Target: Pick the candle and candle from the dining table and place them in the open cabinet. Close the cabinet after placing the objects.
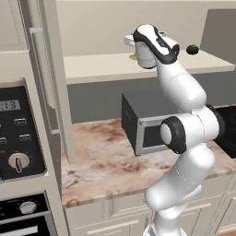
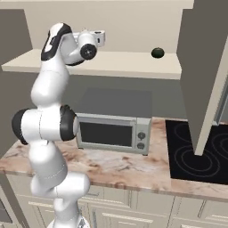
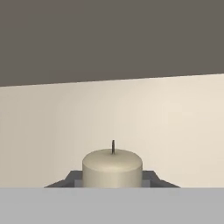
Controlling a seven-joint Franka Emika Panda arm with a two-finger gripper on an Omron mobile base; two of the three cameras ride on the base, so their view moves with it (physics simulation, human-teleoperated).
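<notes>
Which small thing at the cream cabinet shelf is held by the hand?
The short cream candle, clamped in the hand; the dark green round thing sits alone farther right on the shelf.

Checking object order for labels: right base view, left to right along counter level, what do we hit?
Robot arm → toaster oven → black cooktop → open cabinet door.

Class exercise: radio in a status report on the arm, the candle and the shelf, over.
End effector shut on the stubby candle, raised over the cabinet shelf. Candle upright, not yet released. Small dark round object sits further along the shelf, apart from the hand. Over.
</notes>
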